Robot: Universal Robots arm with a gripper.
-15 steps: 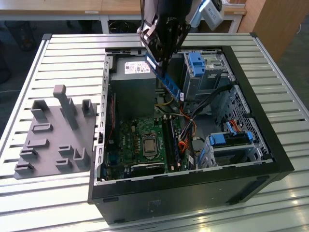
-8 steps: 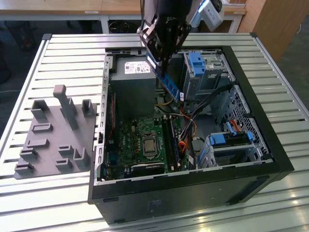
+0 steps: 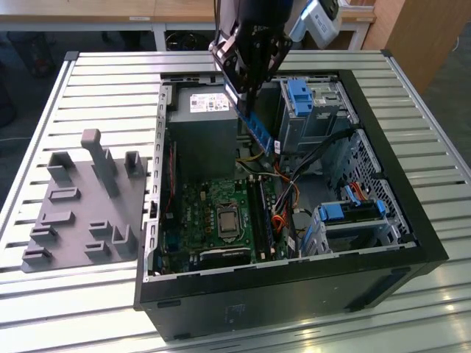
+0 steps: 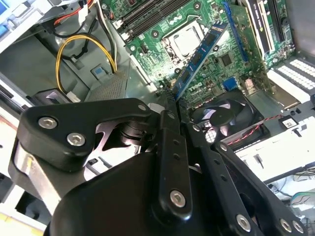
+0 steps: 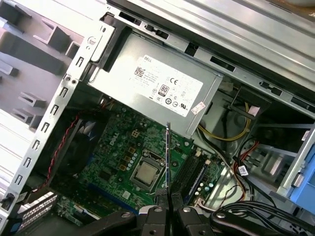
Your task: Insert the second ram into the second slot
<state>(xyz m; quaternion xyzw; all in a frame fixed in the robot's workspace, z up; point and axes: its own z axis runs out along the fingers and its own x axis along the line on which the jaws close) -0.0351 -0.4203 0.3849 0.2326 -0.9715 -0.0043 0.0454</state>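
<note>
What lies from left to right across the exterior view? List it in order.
grey fixture plate → power supply → second ram → upper blue drive-bay clip → lower blue drive-bay clip

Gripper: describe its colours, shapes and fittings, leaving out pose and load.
The gripper is matte black, built from flat linkage bars with rounded ends that are joined by silver pivot pins and screw heads. Its fingers are slim black bars with small holes along them, narrowing to the tips. In the exterior view a pale box sits on the black wrist.
</note>
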